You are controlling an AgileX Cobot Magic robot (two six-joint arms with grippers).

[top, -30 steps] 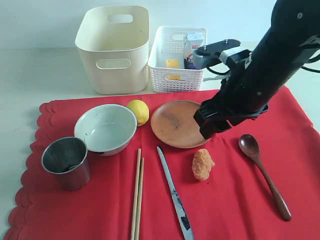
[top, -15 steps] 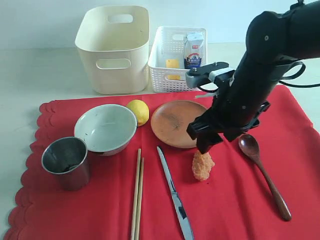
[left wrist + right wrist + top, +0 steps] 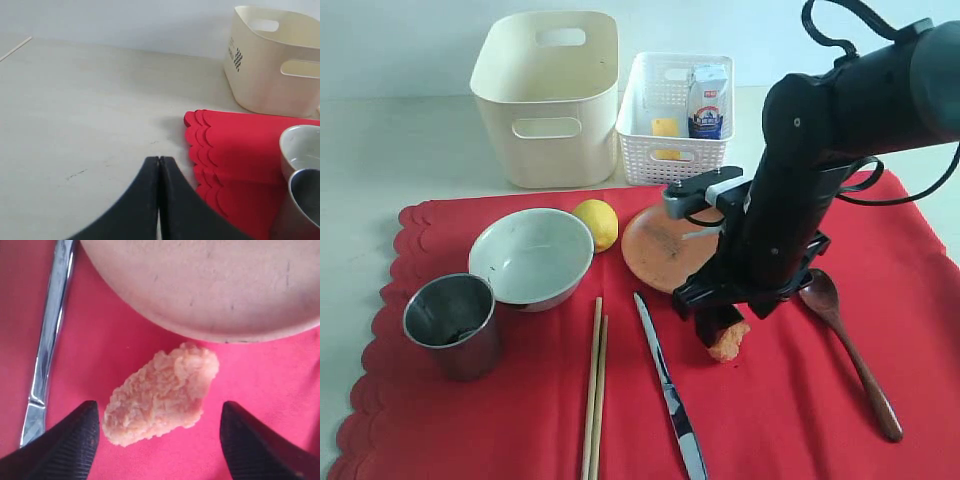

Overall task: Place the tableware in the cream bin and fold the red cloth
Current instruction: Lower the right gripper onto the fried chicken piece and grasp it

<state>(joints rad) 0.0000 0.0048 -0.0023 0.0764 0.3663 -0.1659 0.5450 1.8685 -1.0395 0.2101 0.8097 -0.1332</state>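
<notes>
My right claw (image 3: 159, 415) stands wide apart, straddling the nugget (image 3: 165, 385) on the red cloth (image 3: 125, 340) and gripping nothing; just past it lies the brown plate (image 3: 210, 285), the knife (image 3: 50, 335) off to one side; the cream bin (image 3: 548, 100) sits well beyond. My left claw (image 3: 159, 161) is pressed together over the table (image 3: 75, 115); the cloth's scalloped edge and the steel cup (image 3: 305, 205) are near it.

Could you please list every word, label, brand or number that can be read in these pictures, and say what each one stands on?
None of the print can be read.
Milk carton in the white basket: a red mark and blue print, too blurred to read.
Cream bin, left wrist view: small dark printed lines and a dotted square code on its wall, too small to read.
</notes>
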